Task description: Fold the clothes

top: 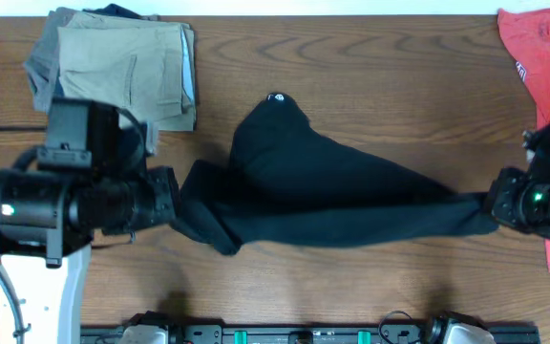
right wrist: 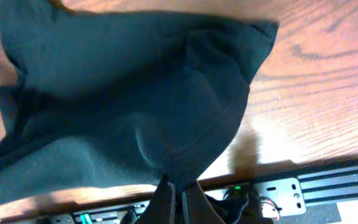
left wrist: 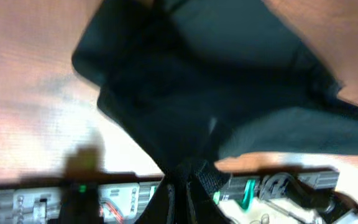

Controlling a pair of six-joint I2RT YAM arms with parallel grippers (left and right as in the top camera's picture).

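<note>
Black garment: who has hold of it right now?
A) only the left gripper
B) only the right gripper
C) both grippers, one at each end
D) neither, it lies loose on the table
C: the left gripper and the right gripper are each shut on an end of the black garment, which spans between them.
</note>
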